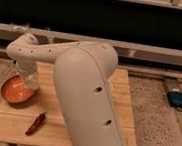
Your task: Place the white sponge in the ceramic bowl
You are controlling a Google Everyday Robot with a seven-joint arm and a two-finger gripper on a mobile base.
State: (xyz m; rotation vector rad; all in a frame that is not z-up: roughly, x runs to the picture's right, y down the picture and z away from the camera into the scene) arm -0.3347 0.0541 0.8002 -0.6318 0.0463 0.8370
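- The robot's white arm (89, 92) fills the middle of the frame, running from the lower right up and across to an elbow at the upper left, then bending down.
- The gripper (30, 81) hangs at the left of the frame, below that elbow, over the right edge of the ceramic bowl (12, 91).
- Whether the pincer is spread or pressed together cannot be told here: its tip is a pale blur against the bowl's rim.
- Whether it pinches or touches anything cannot be told either.
- The ceramic bowl sits at the lower left, on the left part of the wooden table (121, 99); its inside is orange-red.
- The white sponge cannot be made out as a separate thing; the pale shape at the gripper's tip may be part of the gripper or the sponge.
- A dark red, elongated object (36, 124) lies on the table near its front edge, below and to the right of the bowl, apart from it.
- A blue device (177, 98) lies on the floor at the right edge of the frame.
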